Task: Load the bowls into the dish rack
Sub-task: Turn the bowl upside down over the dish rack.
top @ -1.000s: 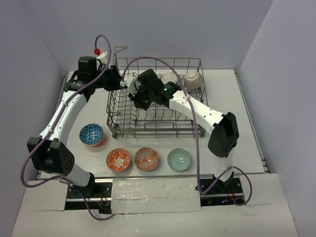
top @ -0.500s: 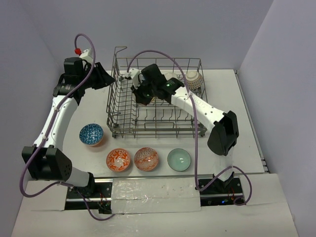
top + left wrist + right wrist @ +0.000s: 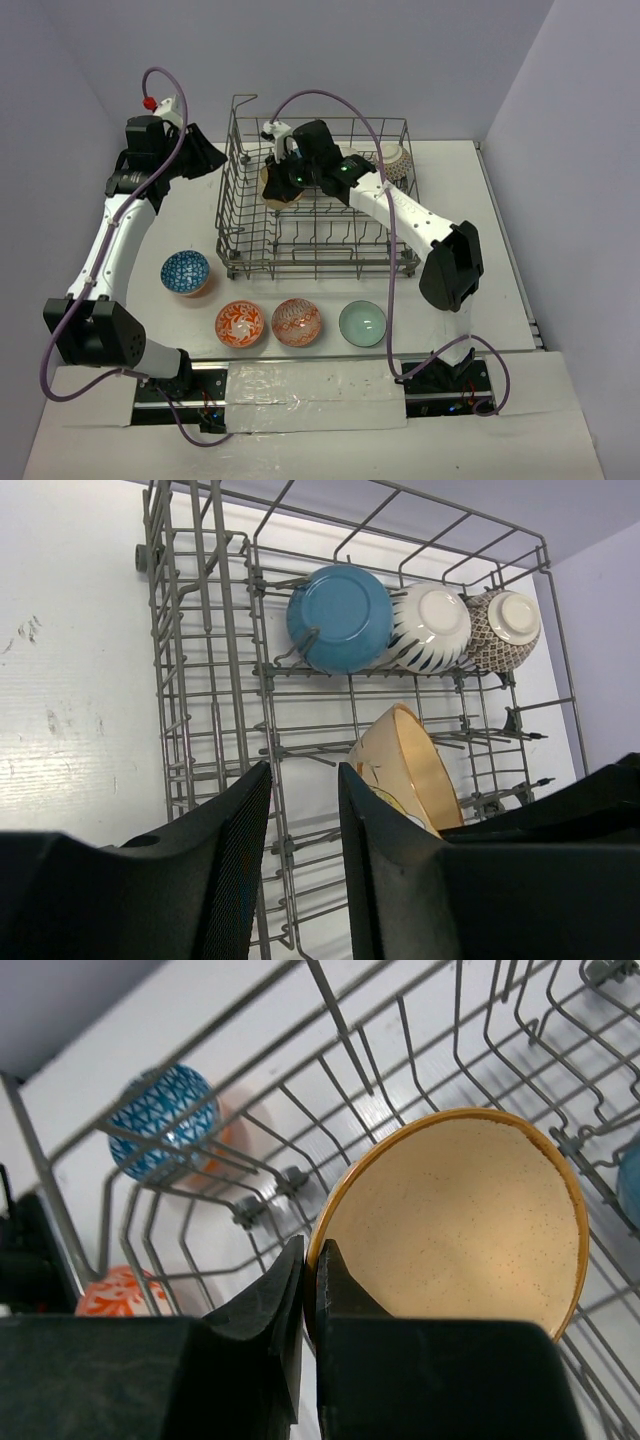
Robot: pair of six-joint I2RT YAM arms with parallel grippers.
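My right gripper (image 3: 310,1260) is shut on the rim of a tan bowl (image 3: 460,1230), holding it tilted over the left part of the grey wire dish rack (image 3: 232,200). The left wrist view shows that tan bowl (image 3: 415,770) above the tines. At the rack's far end stand a teal-blue bowl (image 3: 340,618), a white striped bowl (image 3: 430,628) and a brown patterned bowl (image 3: 503,628). My left gripper (image 3: 213,160) hangs open and empty just outside the rack's left wall.
On the table in front of the rack lie a blue-white bowl (image 3: 186,271), two orange-red patterned bowls (image 3: 240,323) (image 3: 296,321) and a pale green bowl (image 3: 362,323). The rack's tall mesh sides stand between both arms.
My left arm has pulled back to the left, out of the rack. My right gripper has carried the tan bowl leftward and toward the rack's far left corner.
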